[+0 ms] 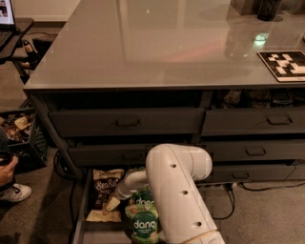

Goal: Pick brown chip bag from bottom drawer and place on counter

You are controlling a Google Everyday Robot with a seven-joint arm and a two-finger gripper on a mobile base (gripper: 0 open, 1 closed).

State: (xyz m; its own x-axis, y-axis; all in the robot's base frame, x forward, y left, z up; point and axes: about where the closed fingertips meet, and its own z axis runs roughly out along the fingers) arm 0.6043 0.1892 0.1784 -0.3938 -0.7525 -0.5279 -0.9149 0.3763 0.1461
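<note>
The brown chip bag [103,189] lies flat at the left of the open bottom drawer [79,223], its dark middle panel facing up. My white arm reaches down from the lower right into the drawer. My gripper [113,204] is at the bag's lower right edge, right over it; whether it touches the bag does not show. Two green "dang" bags [144,225] lie to the right of the brown bag, partly under my arm. The counter [157,43] is the glossy grey top above the drawers.
A black-and-white marker board [285,64] and a dark cup [268,8] stand on the counter's right side. A crate of snacks [16,127], a person's hand [6,169] and shoe [15,193] are at the left. Cables lie on the floor.
</note>
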